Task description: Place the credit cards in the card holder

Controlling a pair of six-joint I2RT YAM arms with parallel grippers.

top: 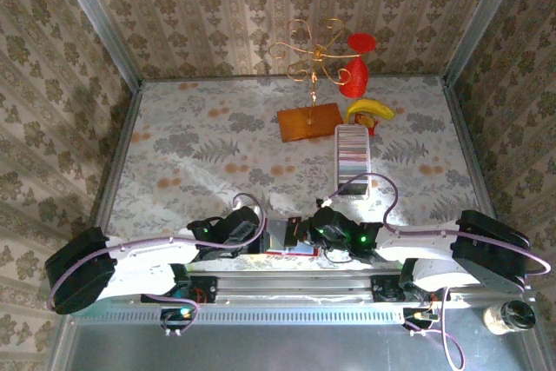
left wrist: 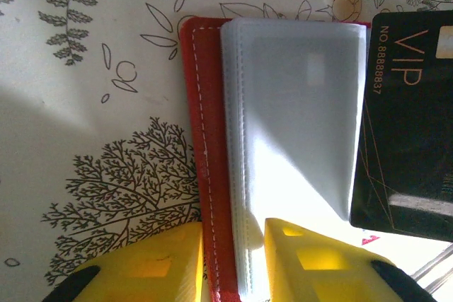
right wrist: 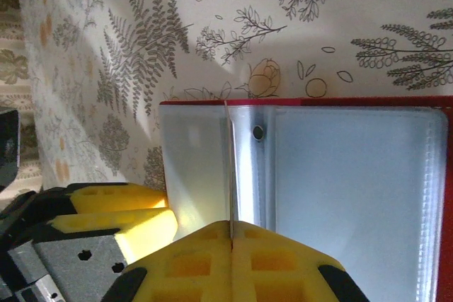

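The red card holder (left wrist: 202, 139) lies open at the table's near edge, its grey-blue clear pockets (left wrist: 297, 104) facing up. My left gripper (left wrist: 233, 245) is shut on the holder's edge, one yellow finger outside the red cover and one on the pocket stack. My right gripper (right wrist: 231, 235) is shut on a black VIP credit card (left wrist: 407, 118), which stands edge-on (right wrist: 229, 167) over the card holder's pockets (right wrist: 354, 189) beside the centre snap. More credit cards (top: 354, 149) stand in a row in a long white tray. From above, both grippers (top: 261, 236) (top: 306, 232) meet over the card holder (top: 291, 252).
An orange-brown stand base (top: 310, 121) with a gold wire tree, a banana (top: 369, 110) and a red goblet (top: 356, 67) stand at the back. The left gripper's fingers (right wrist: 106, 210) sit close beside the right gripper. A small jar (top: 511, 317) stands off the table, bottom right.
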